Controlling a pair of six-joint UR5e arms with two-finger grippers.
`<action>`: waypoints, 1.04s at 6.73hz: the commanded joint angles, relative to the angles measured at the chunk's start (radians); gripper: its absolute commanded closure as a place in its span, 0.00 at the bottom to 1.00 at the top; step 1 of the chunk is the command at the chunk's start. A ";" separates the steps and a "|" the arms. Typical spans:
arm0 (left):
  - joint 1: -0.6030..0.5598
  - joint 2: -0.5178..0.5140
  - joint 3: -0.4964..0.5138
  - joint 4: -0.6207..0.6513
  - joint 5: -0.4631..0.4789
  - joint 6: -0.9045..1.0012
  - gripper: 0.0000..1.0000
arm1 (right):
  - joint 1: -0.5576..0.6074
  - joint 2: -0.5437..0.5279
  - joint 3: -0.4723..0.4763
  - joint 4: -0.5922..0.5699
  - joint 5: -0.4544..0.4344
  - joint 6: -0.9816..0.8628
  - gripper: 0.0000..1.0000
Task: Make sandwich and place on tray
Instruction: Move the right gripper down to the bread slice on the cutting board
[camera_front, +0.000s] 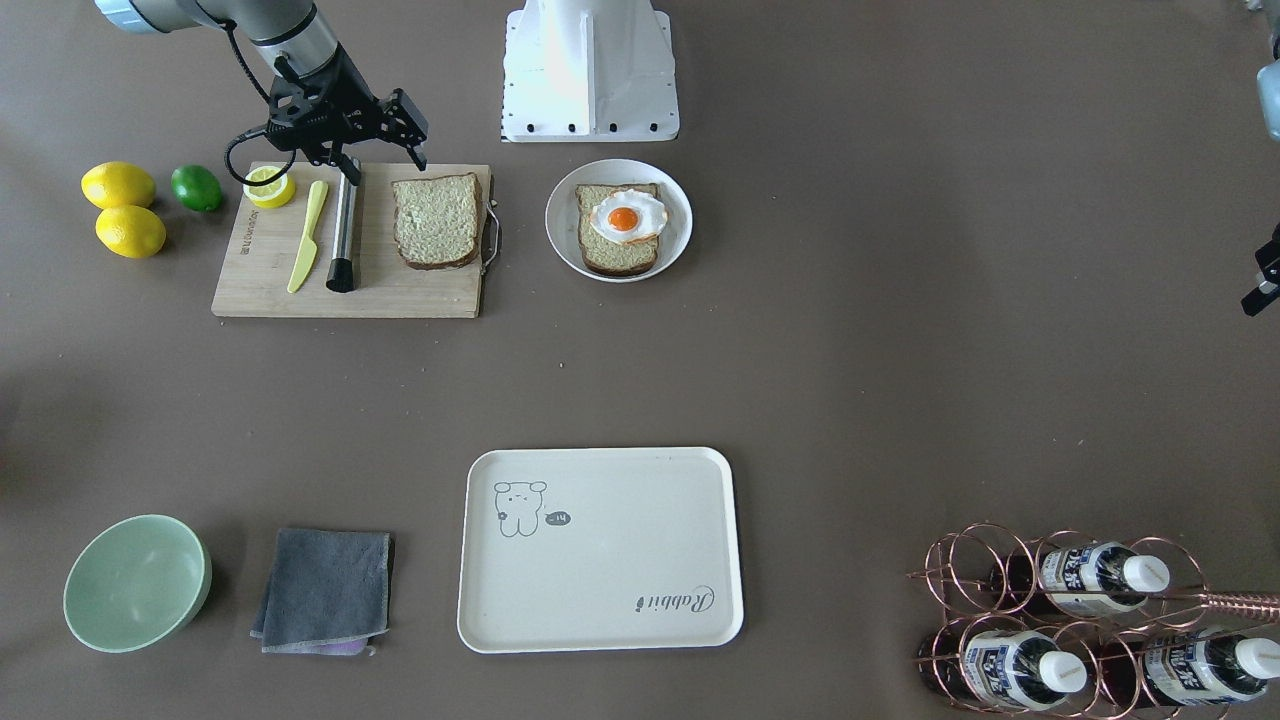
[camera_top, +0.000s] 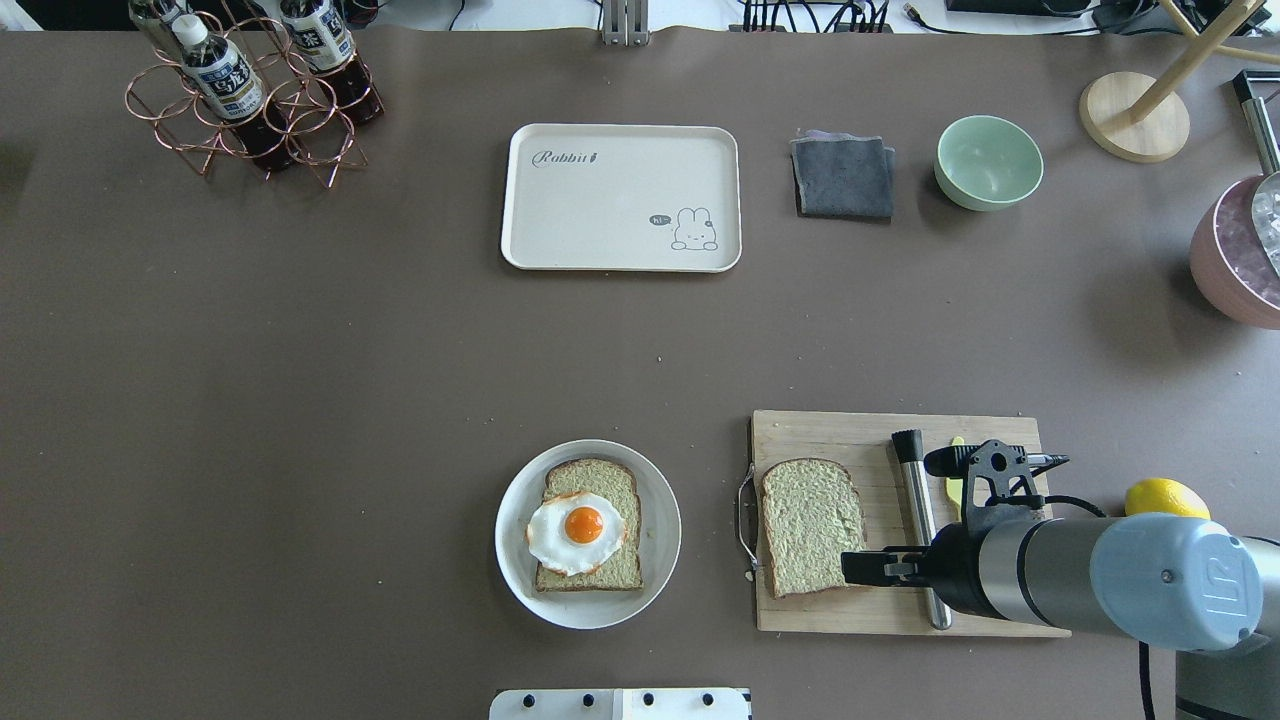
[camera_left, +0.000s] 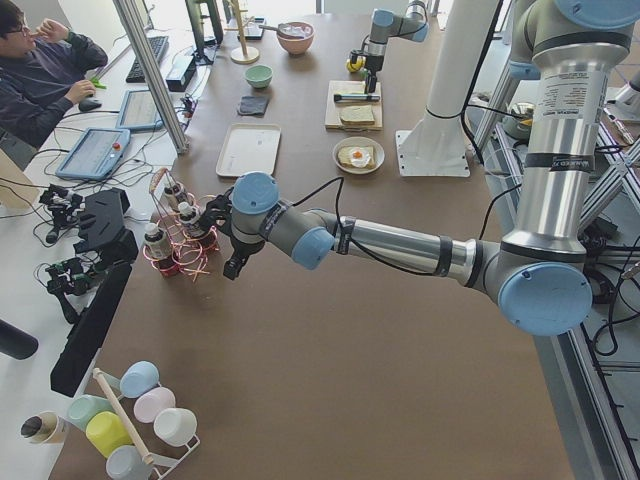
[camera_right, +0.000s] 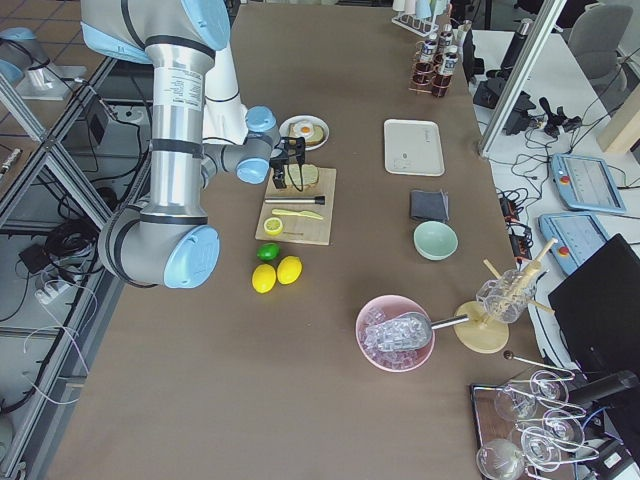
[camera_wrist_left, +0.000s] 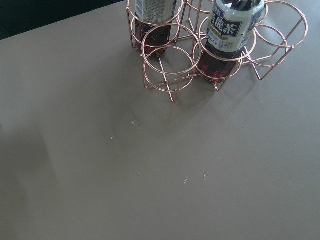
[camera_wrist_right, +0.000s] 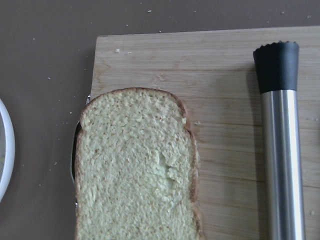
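Wooden board (camera_top: 850, 430) carries the loose bread slice (camera_top: 812, 525), flat, directly below the right fingers (camera_front: 412, 130) and a little to their plate side. These fingers appear spread with nothing between them, and hang above the slice without touching it. A metal rod (camera_top: 920, 530) lies just beside the slice on the fingers' arm side, apart from the crust.

The other slice (camera_top: 590, 578) sits on the white plate (camera_top: 662, 560) with the egg (camera_top: 580, 525) on top, beyond the loose slice on the side away from the arm. The sandwich is not yet assembled. The tray (camera_top: 620, 235) lies bare, well apart from the fingers, across the worktop away from the robot.

The left fingers (camera_left: 238, 262) hang near the bottle rack (camera_left: 180, 235), far from the work; they are spread wide.

Judgement: the step in hand is taking up the loose slice to cap the egg.
- Descend squarely over the slice's middle; place one finger at each of two opposite crusts.
- Keep clear of the rod and of the wire handle at the board's plate-side edge.
- Pinch lightly, since the crumb looks soft and may buckle; lift level.
- Set the slice down with its crusts aligned to the slice below; avoid dragging the egg off centre.
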 joint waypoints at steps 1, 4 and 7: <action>0.000 0.003 0.000 -0.004 0.000 0.001 0.01 | -0.033 0.030 -0.038 0.003 -0.022 0.000 0.20; 0.000 0.005 0.001 -0.004 0.000 0.001 0.01 | -0.047 0.033 -0.051 0.003 -0.061 -0.001 0.33; 0.000 0.005 0.000 -0.005 -0.003 0.001 0.01 | -0.055 0.023 -0.057 0.000 -0.061 -0.009 0.36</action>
